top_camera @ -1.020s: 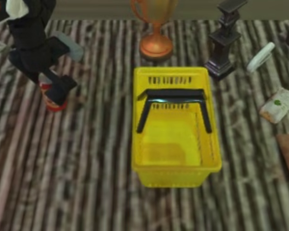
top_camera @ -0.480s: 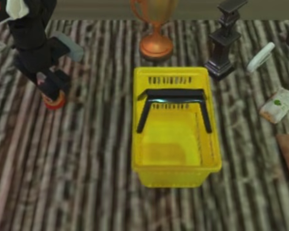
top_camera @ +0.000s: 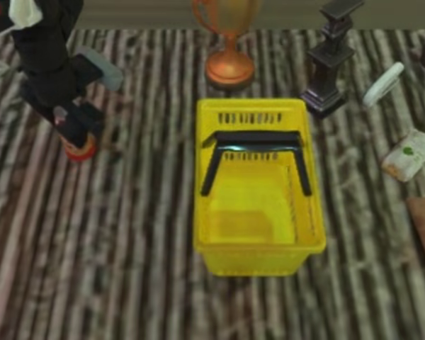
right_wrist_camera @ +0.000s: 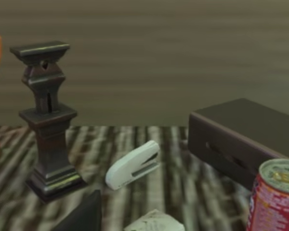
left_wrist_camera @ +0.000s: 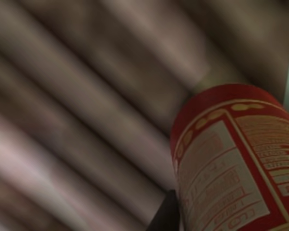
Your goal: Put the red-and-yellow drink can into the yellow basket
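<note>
Left end effector (top_camera: pixel 76 131) — unmoved, over can (top_camera: pixel 80 148)

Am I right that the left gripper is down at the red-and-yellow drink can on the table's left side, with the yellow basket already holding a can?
Not quite. The left gripper is indeed down at the red-and-yellow drink can on the table's left side, but the top view shows the yellow basket holding nothing; only its black handles lie folded across it.
</note>
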